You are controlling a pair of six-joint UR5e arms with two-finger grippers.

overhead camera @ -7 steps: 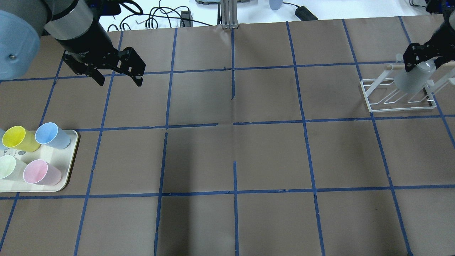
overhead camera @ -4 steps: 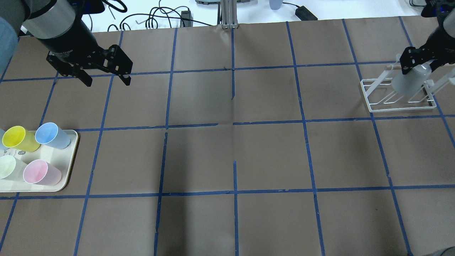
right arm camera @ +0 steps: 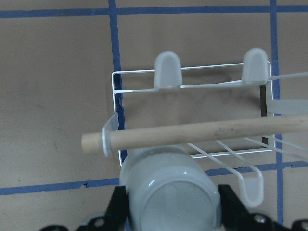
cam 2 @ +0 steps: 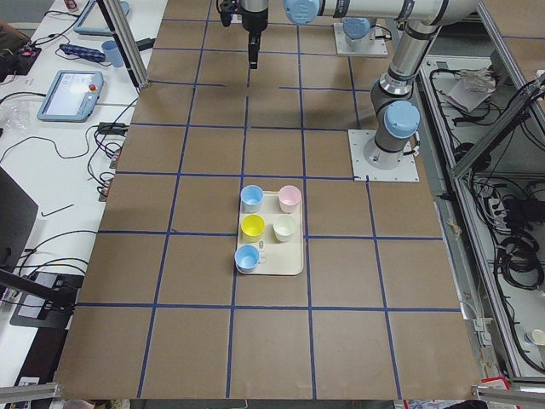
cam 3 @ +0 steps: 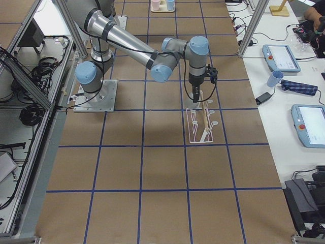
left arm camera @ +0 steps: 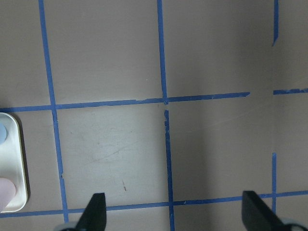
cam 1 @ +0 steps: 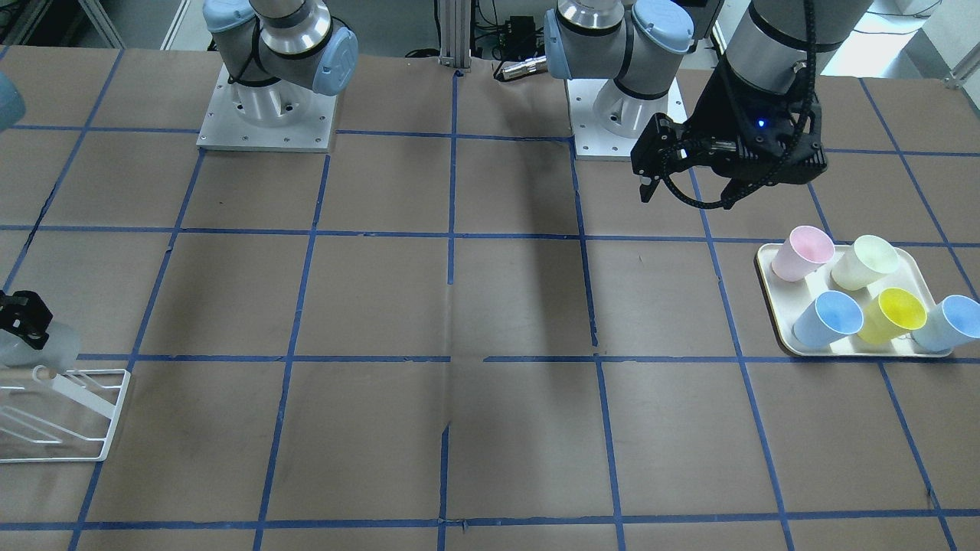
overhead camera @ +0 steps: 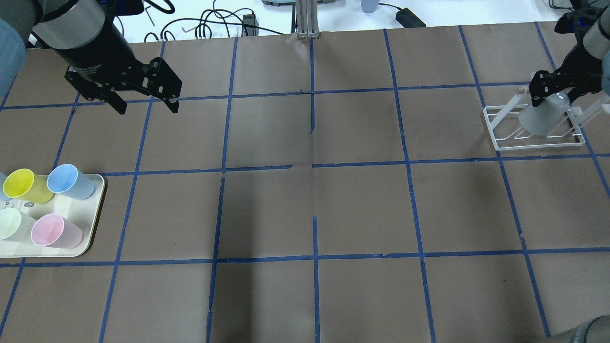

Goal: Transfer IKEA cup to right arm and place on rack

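The grey IKEA cup (overhead camera: pixel 539 118) hangs upside down in my right gripper (overhead camera: pixel 553 88), tilted over the white wire rack (overhead camera: pixel 536 142). In the right wrist view the cup's base (right arm camera: pixel 168 202) sits between the two fingers (right arm camera: pixel 117 211), just below the rack's wooden peg (right arm camera: pixel 202 132). The front-facing view shows the same gripper (cam 1: pixel 19 315), cup (cam 1: pixel 34 348) and rack (cam 1: pixel 69 453) at its left edge. My left gripper (overhead camera: pixel 147 108) is open and empty, high over the table's far left; it also shows in the front-facing view (cam 1: pixel 687 195) and the left wrist view (left arm camera: pixel 175 219).
A cream tray (overhead camera: pixel 95 209) at the near left holds yellow (overhead camera: pixel 26 185), light-blue (overhead camera: pixel 69 181), pale green (overhead camera: pixel 14 225) and pink (overhead camera: pixel 55 231) cups. Cables lie beyond the table's far edge (overhead camera: pixel 209 21). Blue tape lines grid the brown table.
My right gripper has carried the grey cup a little left and lower onto the rack. My left gripper has barely moved over the table's far left, staying open.
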